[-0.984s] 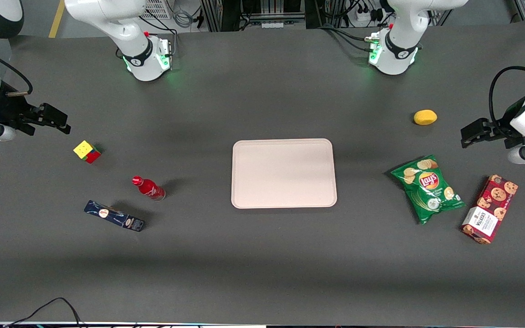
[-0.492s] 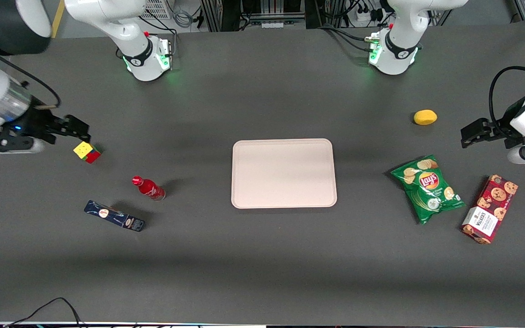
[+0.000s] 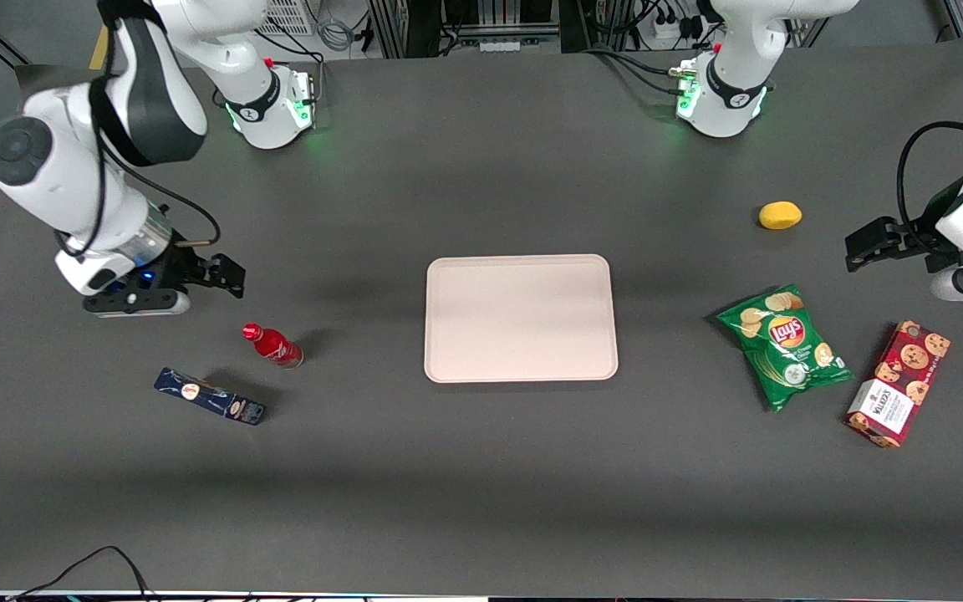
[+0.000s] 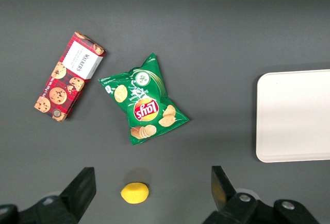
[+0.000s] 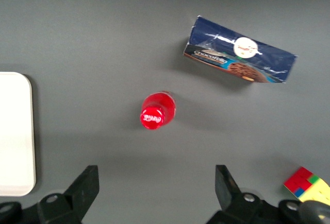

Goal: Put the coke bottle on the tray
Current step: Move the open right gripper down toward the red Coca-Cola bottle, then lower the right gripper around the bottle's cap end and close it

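You had a black gripper (image 3: 226,277) with its fingers spread, hanging over the dark grey table (image 3: 481,468). Just nearer the front camera than it stood the coke bottle (image 3: 273,344), red in cap and label with white lettering. Well away toward the parked arm's end, the tray (image 3: 521,318) was a plain pale pinkish beige. Near the gripper were a dark blue flat box (image 3: 209,395) with white and brown print and a red, yellow, green and blue Rubik's cube (image 5: 307,184).
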`<state>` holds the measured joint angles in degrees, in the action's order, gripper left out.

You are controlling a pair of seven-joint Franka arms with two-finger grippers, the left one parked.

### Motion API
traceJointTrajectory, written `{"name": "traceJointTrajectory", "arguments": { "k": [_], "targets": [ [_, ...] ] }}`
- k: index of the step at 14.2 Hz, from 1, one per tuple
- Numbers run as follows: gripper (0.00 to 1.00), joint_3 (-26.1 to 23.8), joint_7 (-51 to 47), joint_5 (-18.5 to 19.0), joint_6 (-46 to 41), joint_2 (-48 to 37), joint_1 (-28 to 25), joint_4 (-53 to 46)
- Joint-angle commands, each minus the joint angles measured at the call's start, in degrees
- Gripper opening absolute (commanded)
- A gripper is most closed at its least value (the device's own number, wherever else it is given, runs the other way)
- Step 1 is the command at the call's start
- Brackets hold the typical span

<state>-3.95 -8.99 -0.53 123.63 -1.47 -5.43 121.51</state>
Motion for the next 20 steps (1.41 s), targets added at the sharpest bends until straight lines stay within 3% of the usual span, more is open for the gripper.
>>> {"name": "traceJointTrajectory", "arguments": {
  "k": [1,6,14,17,20],
  "targets": [
    [1.0,-0.4,-1.2,-0.6,7.4,5.0,0.1,1.0],
    [1.0,-0.7,-1.1,-0.2,15.3,11.7,0.1,0.8],
    [0.98,-0.7,-1.1,0.0,15.3,13.0,-1.0,0.7],
    [0.83,-0.7,-0.9,0.8,15.4,13.1,-0.9,0.7],
    [0.52,-0.7,-0.9,1.2,15.3,13.1,-0.9,0.7]
  ]
}}
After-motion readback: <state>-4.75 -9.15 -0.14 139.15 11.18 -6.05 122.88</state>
